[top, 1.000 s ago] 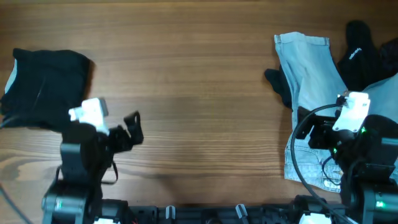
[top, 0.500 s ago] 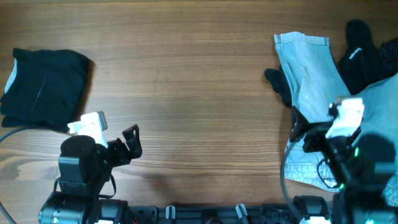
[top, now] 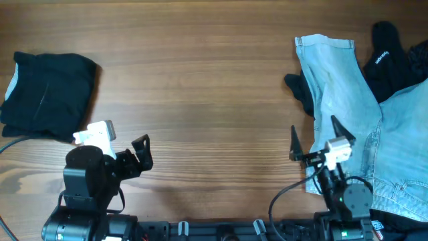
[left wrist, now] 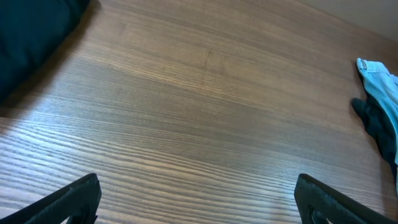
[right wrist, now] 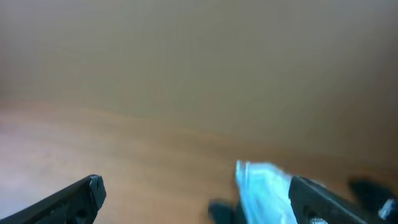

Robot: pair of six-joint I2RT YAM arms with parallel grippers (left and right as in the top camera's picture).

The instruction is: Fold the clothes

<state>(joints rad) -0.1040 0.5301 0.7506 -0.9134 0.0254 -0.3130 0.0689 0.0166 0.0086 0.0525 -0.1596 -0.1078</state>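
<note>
Lt-blue denim jeans [top: 334, 73], folded black cloth [top: 47, 94], wood-grain table [top: 200, 87], L tool [left wrist: 198, 183] & R tool [right wrist: 194, 185] both spread

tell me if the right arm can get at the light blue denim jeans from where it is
Probably yes. The right claw is open and is by the near left edge of the light blue denim jeans, with nothing lying over that edge.
</note>
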